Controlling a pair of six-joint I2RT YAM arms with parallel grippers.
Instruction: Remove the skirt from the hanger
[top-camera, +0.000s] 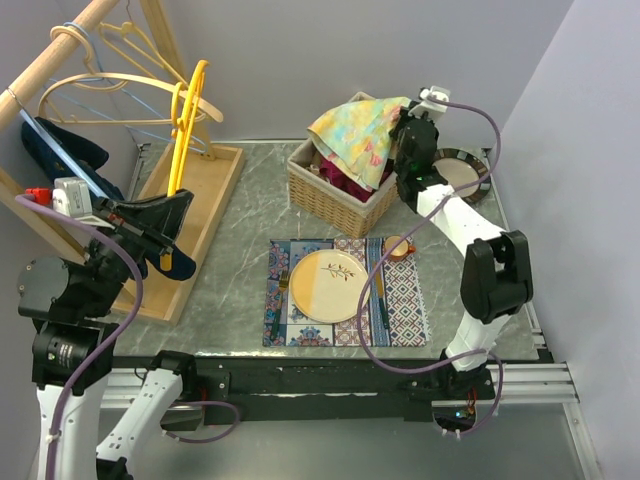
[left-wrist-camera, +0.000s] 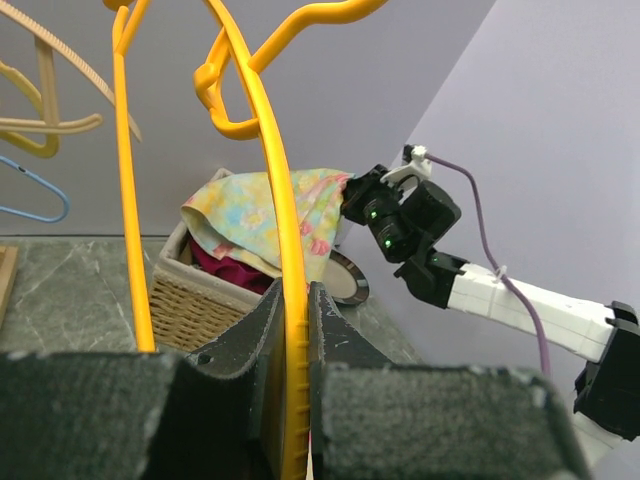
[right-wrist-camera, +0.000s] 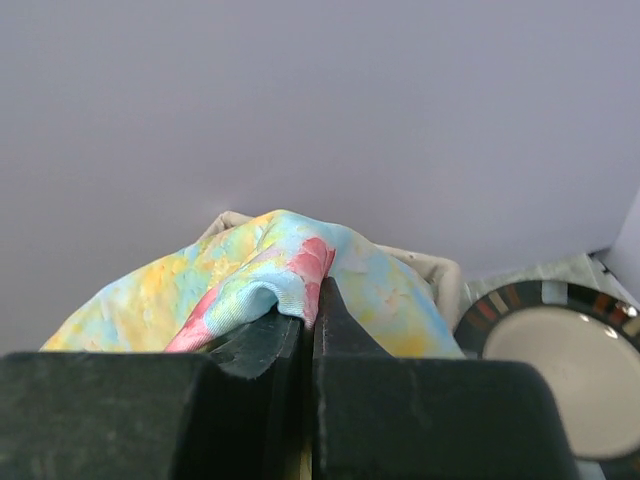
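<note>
We see the grey marbled bench (top-camera: 250, 215) carrying everything; at its 9 to 10 o'clock edge stands a wooden rack (top-camera: 60, 50) on a tray-like base, hung with several hangers and some dark blue cloth; toward 6 o'clock lies a patterned placemat (top-camera: 405, 300) with a cream plate (top-camera: 328, 285) on it; at 12 o'clock sits a wicker basket (top-camera: 330, 195); the skirt (top-camera: 355, 130), a yellow, blue and pink print, is draped over the basket's top, clear of every hanger, with red fabric showing beneath it; at 2 o'clock, just beside the basket, a dark-rimmed plate (top-camera: 462, 172) rests on the bench; the yellow hanger (left-wrist-camera: 280, 210) stands nearly upright over the rack's base, bare of any garment; the left tool (left-wrist-camera: 293, 300) is clenched on that hanger's lower bar, the fingers pressed to either side of it; the right tool (right-wrist-camera: 308, 305) is clamped on a fold of the skirt at the basket's 3 o'clock side, the cloth pinched up between the fingers.
</note>
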